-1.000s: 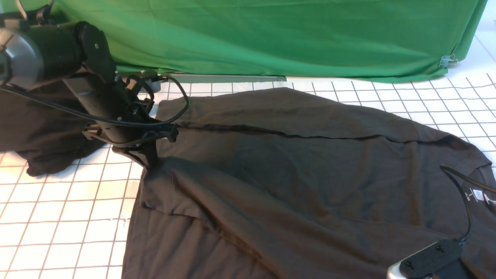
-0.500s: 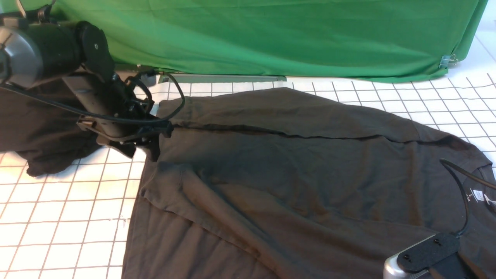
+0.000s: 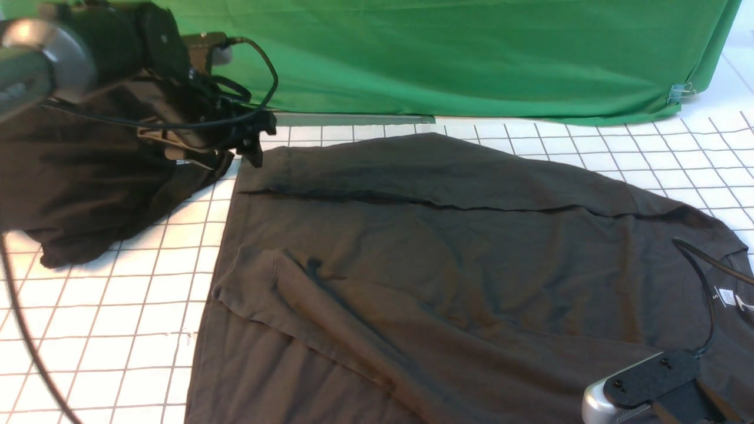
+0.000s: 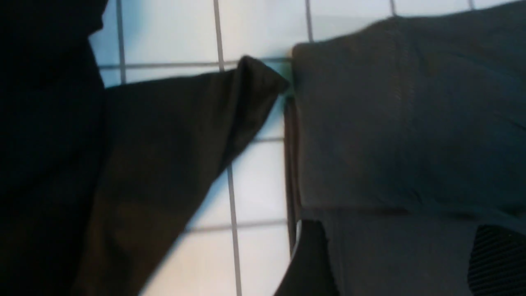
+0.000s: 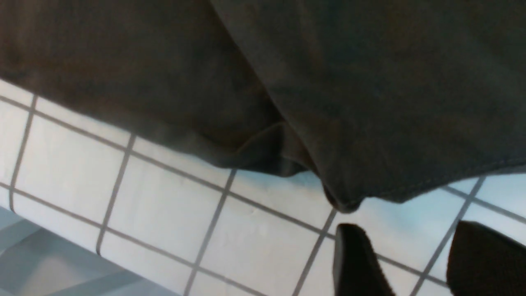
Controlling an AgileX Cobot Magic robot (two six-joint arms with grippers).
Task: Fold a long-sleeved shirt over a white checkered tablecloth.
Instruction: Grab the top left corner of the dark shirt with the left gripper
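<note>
The long-sleeved shirt [image 3: 471, 265], dark charcoal, lies spread over the white checkered tablecloth [image 3: 118, 318], with a sleeve folded across its far side and a fold over its near left part. Its white neck label [image 3: 724, 296] shows at the right. My left gripper [image 3: 241, 156] hangs open above the shirt's far left corner. In the left wrist view this gripper [image 4: 402, 263] has the shirt's left edge below its spread fingers. In the right wrist view my right gripper [image 5: 419, 263] stands open over bare tablecloth [image 5: 164, 205], just off the shirt's hem [image 5: 328, 82].
A blacker, shapeless heap of cloth [image 3: 76, 188] lies at the far left, under the left arm. A green backdrop [image 3: 412, 53] closes off the back. The right arm's wrist mount [image 3: 648, 383] and its cable sit over the shirt near the collar. The table's edge [image 5: 41, 267] is close to the right gripper.
My left gripper has opened, let go of the shirt's left fold, and risen back toward the far left corner. The fold now lies rumpled. The right wrist has shifted slightly left.
</note>
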